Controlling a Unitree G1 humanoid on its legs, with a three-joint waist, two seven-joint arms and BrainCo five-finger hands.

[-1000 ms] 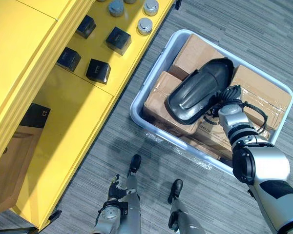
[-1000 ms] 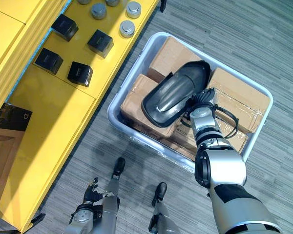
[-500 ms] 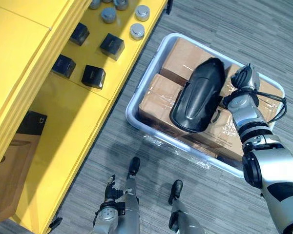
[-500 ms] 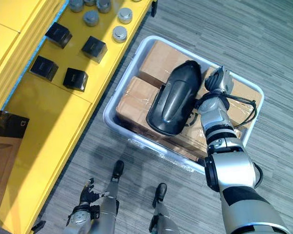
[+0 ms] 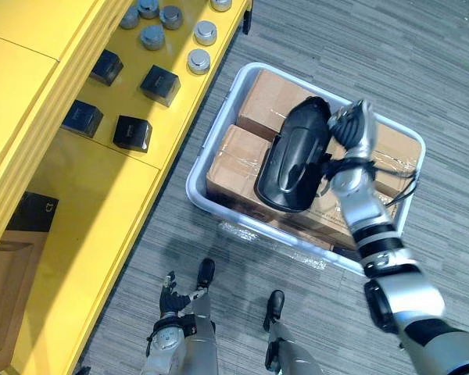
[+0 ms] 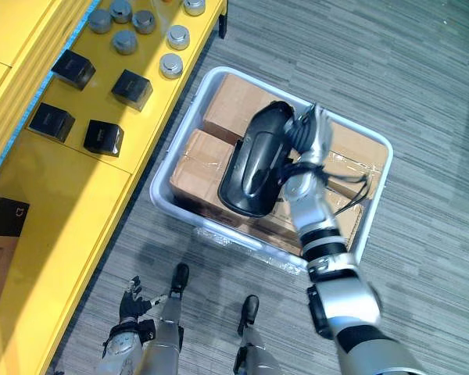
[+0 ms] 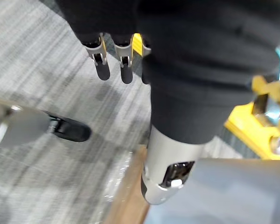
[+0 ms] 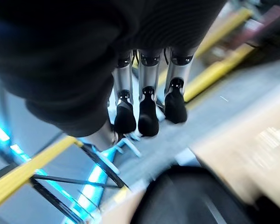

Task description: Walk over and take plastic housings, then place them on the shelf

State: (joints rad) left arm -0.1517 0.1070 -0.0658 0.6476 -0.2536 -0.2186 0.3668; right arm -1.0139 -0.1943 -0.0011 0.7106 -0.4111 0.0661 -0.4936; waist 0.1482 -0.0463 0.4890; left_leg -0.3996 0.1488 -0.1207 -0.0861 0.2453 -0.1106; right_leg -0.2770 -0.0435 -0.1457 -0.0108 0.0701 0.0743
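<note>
Right hand (image 5: 353,133) is over the grey bin (image 5: 216,129), up against the far, upper end of the black plastic housing (image 5: 293,156). In the right wrist view my fingers (image 8: 148,107) are straight and side by side, not wrapped round anything, and the hand is only partly open. The housing's dark curved shell (image 8: 186,196) sits just below the palm side. Can't tell if the thumb or palm actually touches it, and no grip on it is visible.

The housing lies on top of the cardboard boxes (image 5: 236,160) packed in the bin, long axis running roughly from the near-left to the far-right of the bin, wide rounded end toward me. It's in the bin, not on the shelf.

The bin stands on the grey striped carpet floor (image 5: 336,39), just beside the edge of the yellow shelf (image 5: 102,203) to my left, not touching it as far as I can see.

On the shelf: several small black blocks (image 5: 131,133) in a loose group, and further along a cluster of round silver caps (image 5: 198,60).

Left hand (image 5: 170,295) hangs low at my side above the floor, well apart from the bin. In the left wrist view its fingers (image 7: 101,70) are relaxed and near straight, holding nothing.
</note>
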